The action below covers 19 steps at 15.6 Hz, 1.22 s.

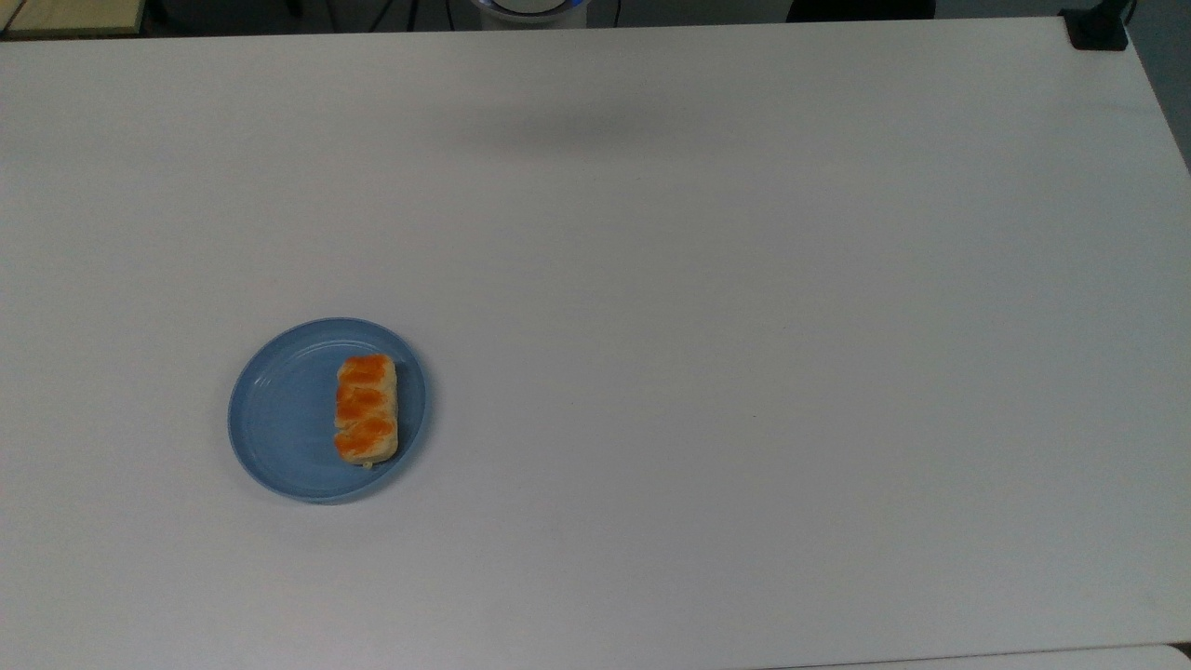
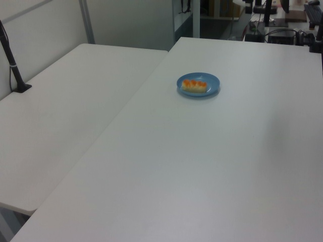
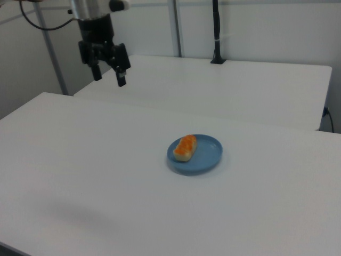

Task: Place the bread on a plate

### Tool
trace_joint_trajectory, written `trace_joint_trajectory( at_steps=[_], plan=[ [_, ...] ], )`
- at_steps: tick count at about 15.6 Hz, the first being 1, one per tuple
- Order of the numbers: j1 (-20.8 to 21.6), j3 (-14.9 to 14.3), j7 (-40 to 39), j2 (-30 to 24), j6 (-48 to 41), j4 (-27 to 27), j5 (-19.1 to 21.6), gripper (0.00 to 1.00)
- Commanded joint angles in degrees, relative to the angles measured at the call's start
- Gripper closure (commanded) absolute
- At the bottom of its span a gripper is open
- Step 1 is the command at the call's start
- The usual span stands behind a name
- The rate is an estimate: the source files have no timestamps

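The bread [image 1: 367,408] lies flat on the light-blue plate [image 1: 279,419], toward the plate's right half in the top view. Its three orange-brown humps face up. The left view has the bread [image 2: 194,85] on the plate [image 2: 211,80] at the table's far middle. In the right view the bread [image 3: 185,147] rests on the plate's [image 3: 206,154] left side. My gripper [image 3: 109,76] hangs high above the table at the right view's upper left, well away from the plate, open and empty.
The white table [image 1: 744,326] stretches wide around the plate. A second white table [image 2: 60,111] adjoins it on the left view's left. A black post [image 3: 216,32] stands on the far table in the right view. A black clamp [image 1: 1096,28] sits at the top view's upper right corner.
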Motion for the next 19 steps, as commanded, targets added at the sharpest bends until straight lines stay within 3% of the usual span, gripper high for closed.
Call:
trace_joint_trajectory(
  at_steps=[1, 3, 13, 19],
  plan=[
    [5.6, -3.7, 0.9, -3.1, 1.6, -5.3, 0.1, 0.0],
    [7.5, -5.4, 0.9, -3.1, 2.2, -5.3, 0.1, 0.0],
    [5.9, -5.2, -2.2, -2.6, 15.0, -9.1, -0.1, 0.0],
    [5.7, -5.5, -3.1, -2.8, 12.4, -9.3, -0.2, 0.0]
  ],
)
